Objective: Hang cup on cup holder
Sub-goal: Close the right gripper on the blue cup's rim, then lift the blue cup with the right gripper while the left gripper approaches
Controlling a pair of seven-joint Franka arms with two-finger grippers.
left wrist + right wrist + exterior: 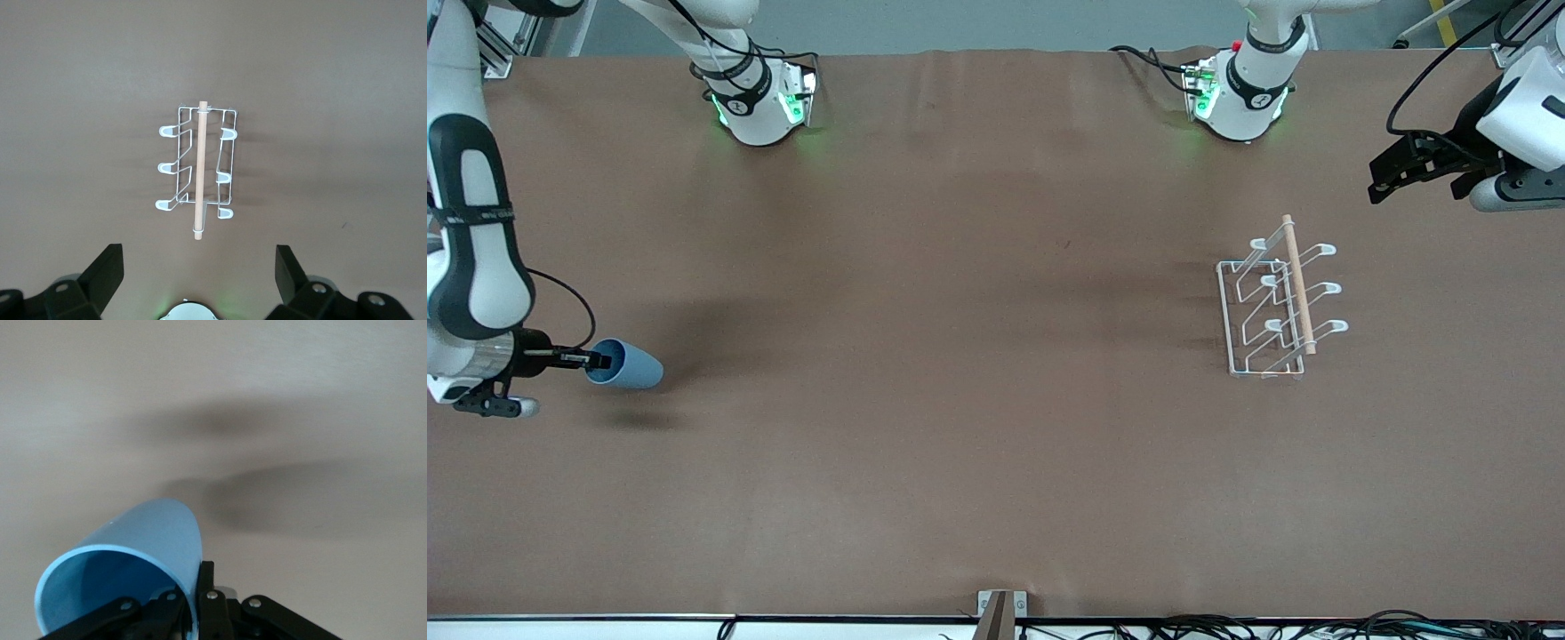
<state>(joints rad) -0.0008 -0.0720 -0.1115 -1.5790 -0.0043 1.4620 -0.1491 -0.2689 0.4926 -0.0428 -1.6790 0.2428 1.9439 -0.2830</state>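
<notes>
Front view puts the small light blue plastic cup [625, 364] in the air over the right arm's end of the brown surface [960, 400], pinched at its rim by the right hand [596, 360], one finger inside the mouth and one outside. It lies on its side, mouth toward the hand and closed bottom pointing toward the left arm's end. That is where the white wire cup holder with a wooden dowel on top [1276, 307] stands, well apart from the cup, so the carry must cross most of the surface. Its dowel runs from the bases' side toward the front camera, its prongs angling off to both sides. The left hand [1392, 178] waits near the holder, fingers spread and empty.
</notes>
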